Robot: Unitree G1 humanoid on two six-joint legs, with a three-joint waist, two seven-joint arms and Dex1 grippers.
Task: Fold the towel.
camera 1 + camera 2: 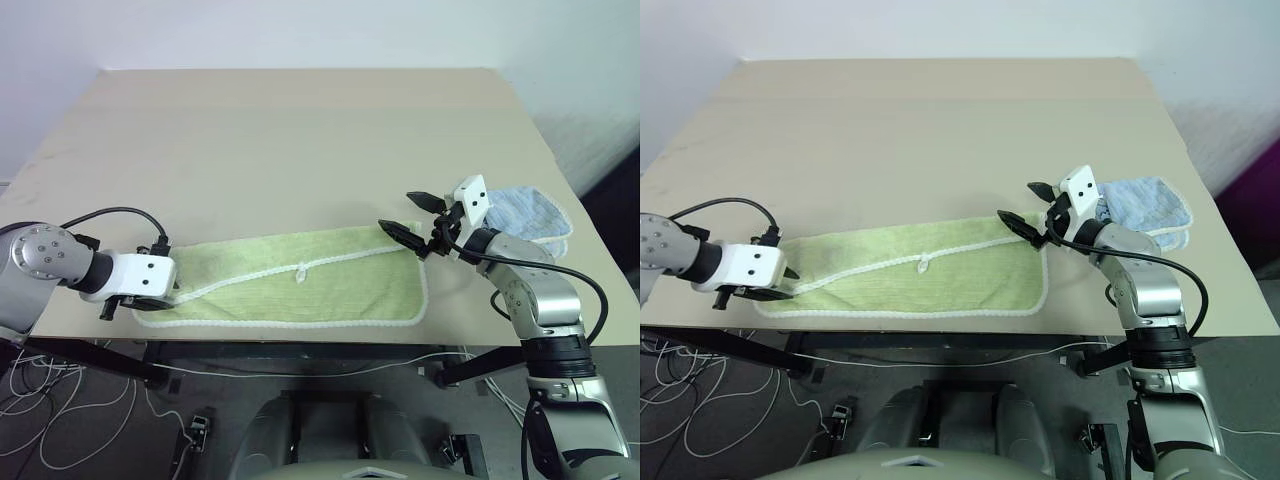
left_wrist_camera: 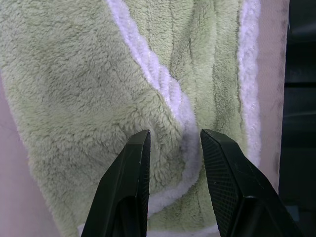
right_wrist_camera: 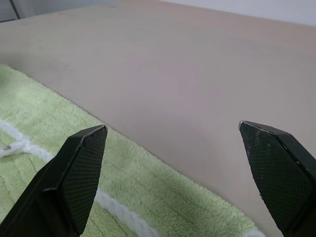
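The light green towel lies folded lengthwise near the table's front edge, with its white edging running along the top layer and a small white loop in the middle. My left gripper points steeply down at the towel's left end. Its fingers stand a little apart, one on each side of the white edging, and do not pinch it. My right gripper hovers level just above the towel's far right corner. It is wide open with nothing between its fingers.
A smaller light blue towel lies folded on the table at the right, just behind my right wrist. The beige table stretches bare beyond the green towel. The table's front edge runs just below the towel.
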